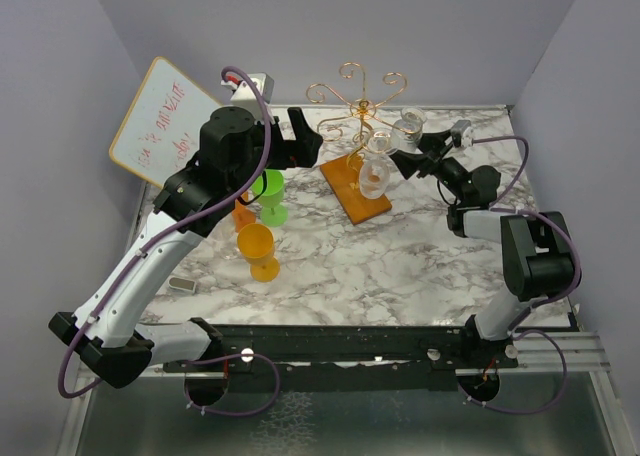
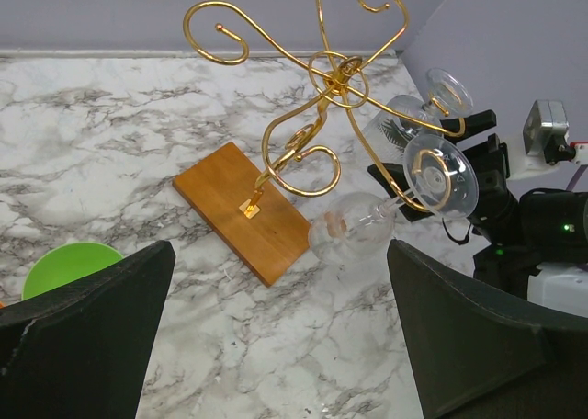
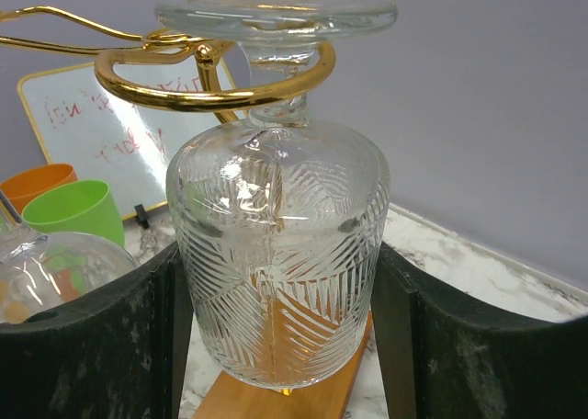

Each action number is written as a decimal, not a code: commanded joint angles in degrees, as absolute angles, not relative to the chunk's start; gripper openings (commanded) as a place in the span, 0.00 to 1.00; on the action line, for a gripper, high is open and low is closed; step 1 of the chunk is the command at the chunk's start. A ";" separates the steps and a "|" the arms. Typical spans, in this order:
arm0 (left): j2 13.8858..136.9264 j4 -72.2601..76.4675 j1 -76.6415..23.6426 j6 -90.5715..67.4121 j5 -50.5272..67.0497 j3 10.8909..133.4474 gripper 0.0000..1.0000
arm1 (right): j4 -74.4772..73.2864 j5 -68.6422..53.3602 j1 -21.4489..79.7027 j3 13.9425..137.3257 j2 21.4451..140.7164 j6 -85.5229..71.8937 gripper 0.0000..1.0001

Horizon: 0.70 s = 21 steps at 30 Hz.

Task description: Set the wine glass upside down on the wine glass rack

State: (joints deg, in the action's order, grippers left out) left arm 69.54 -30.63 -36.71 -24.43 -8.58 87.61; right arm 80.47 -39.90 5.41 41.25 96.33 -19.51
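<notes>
1. Right gripper: dark fingers clenched on either side of the wine glass bowl, both pads touching its ribbed wall.
2. Wine glass: clear, with a cut leaf-and-line pattern. It is upside down on the wine glass rack, its stem passing through a gold ring and its foot lying flat above that ring. The bowl hangs clear of the base.
3. Wine glass rack: thin gold wire with curled spiral arms rising from a rectangular orange-brown wooden base. It stands toward the back of the marble table.
4. Second glass: smooth and clear, also inverted. Its foot is caught in a neighbouring curl and its bowl is tilted low beside the base.
5. Left gripper: released, fingers spread wide with nothing between them. It hovers above the table, left of the rack and apart from it.
6. Green goblet: upright on the table under the left arm.
7. Orange goblet: upright, just in front of the green one. A second orange cup is partly hidden beside them.
8. White board: red handwriting, leaning at the back left corner.
</notes>
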 commanded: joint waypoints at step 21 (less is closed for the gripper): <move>66.16 -31.03 -36.34 -23.99 -10.44 85.51 0.99 | 79.50 -36.20 5.34 38.43 90.89 -18.86 1.00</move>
